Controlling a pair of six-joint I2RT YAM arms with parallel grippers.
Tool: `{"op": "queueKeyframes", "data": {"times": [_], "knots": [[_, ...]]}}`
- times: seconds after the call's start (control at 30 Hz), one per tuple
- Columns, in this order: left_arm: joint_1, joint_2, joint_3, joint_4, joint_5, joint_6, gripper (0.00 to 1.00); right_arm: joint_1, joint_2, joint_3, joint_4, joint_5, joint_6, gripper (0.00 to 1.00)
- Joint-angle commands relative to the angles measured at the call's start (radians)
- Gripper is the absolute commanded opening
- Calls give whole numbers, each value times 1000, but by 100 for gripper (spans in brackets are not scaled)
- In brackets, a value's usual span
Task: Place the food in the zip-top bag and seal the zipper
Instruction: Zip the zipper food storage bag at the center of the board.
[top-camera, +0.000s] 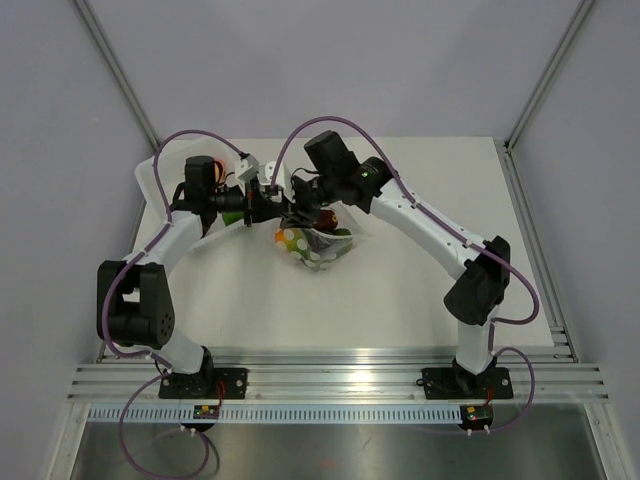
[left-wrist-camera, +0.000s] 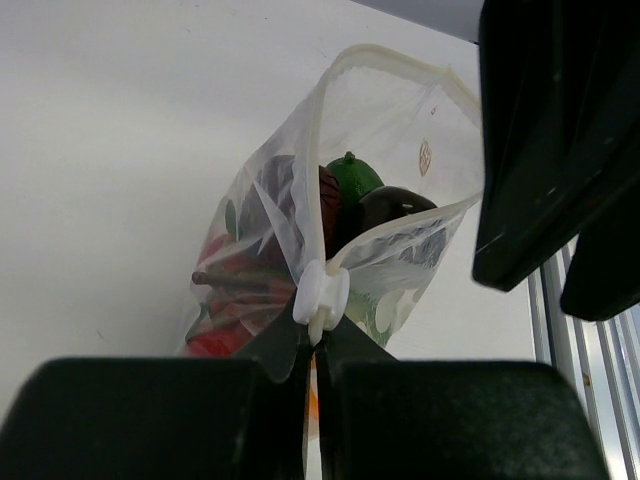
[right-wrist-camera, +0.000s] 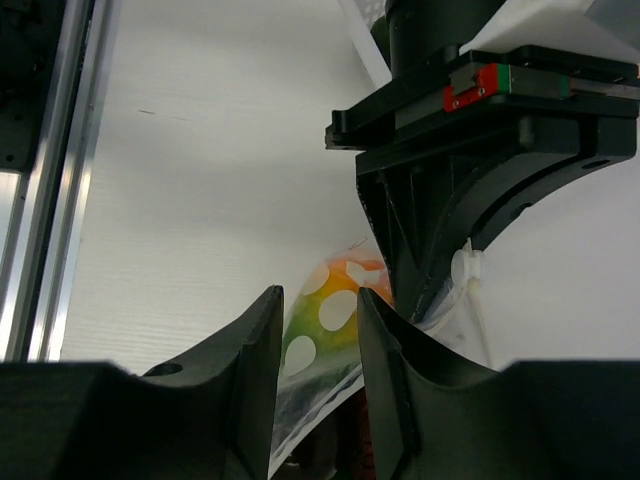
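Note:
The zip-top bag (top-camera: 318, 250) lies mid-table with the food inside. In the left wrist view the bag (left-wrist-camera: 395, 115) hangs with its mouth gaping, and a green piece (left-wrist-camera: 352, 178), a dark purple piece (left-wrist-camera: 395, 205) and a red piece (left-wrist-camera: 225, 300) show through it. My left gripper (left-wrist-camera: 318, 345) (top-camera: 262, 203) is shut on the bag's mouth edge just below the zipper's white slider (left-wrist-camera: 322, 295). My right gripper (right-wrist-camera: 318, 310) (top-camera: 300, 208) is open right beside it, with the bag's printed wall (right-wrist-camera: 335, 320) beyond its fingers. The slider (right-wrist-camera: 466, 272) also shows there.
A white tray (top-camera: 150, 185) lies at the back left under my left arm. The aluminium rail (top-camera: 330, 365) runs along the near table edge. My two wrists are nearly touching above the bag. Grey walls close in the back and sides.

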Motion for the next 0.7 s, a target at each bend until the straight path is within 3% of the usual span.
{"op": "queueKeyframes", "data": {"times": [0.0, 0.67], "knots": [[-3, -42, 5, 80, 37, -7, 0, -4, 20, 80, -31, 13, -52, 43], [-3, -41, 5, 69, 51, 16, 0, -13, 98, 124, 113, 126, -52, 42]]}}
